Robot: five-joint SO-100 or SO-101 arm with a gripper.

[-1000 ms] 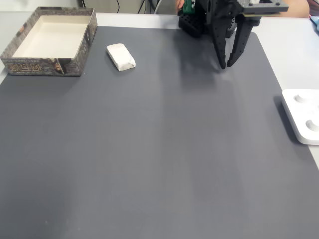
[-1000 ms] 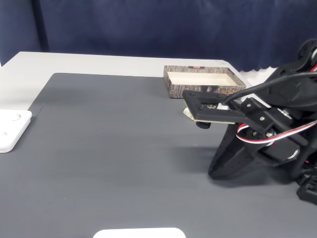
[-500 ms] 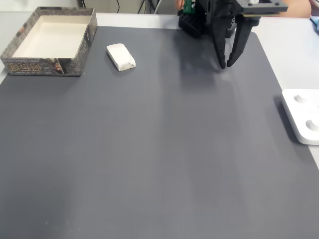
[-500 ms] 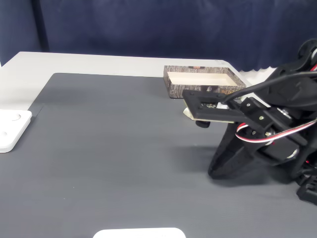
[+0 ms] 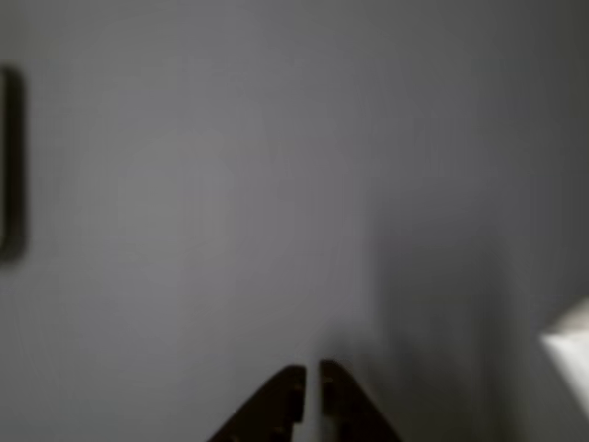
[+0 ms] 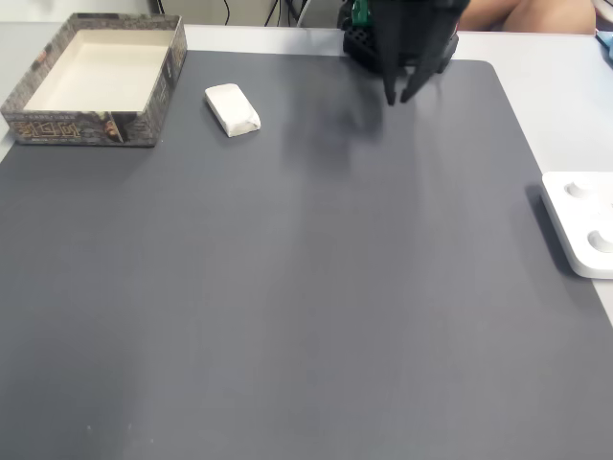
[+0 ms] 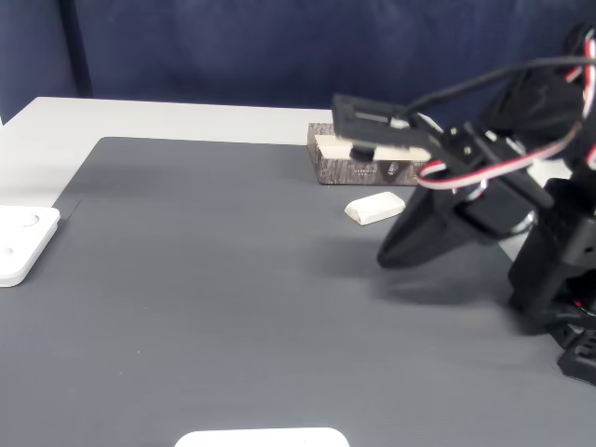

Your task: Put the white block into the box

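Note:
The white block [image 6: 232, 108] lies flat on the dark grey mat, a little right of the box [image 6: 81, 127], and touches nothing. From the side, the block [image 7: 375, 207] sits just in front of the box [image 7: 358, 170], whose top the arm partly hides. My gripper [image 6: 397, 100] hangs over the mat's far edge, well to the right of the block, with its jaws together and nothing in them. It hovers above the mat [image 7: 389, 256] in the side view. The other view is blurred: the two dark fingertips [image 5: 310, 382] stand almost touching over bare mat.
A flat white device [image 6: 579, 222] lies off the mat's right edge and shows again [image 7: 19, 240] at the left from the side. A white object [image 7: 261, 438] pokes in at the bottom. The arm's base [image 6: 369, 43] stands at the far edge. A blurred white shape [image 5: 572, 348] sits at the right edge.
The arm has swung left toward the block's side in the fixed view from above and lifted higher. Its fingers, together before, are still together.

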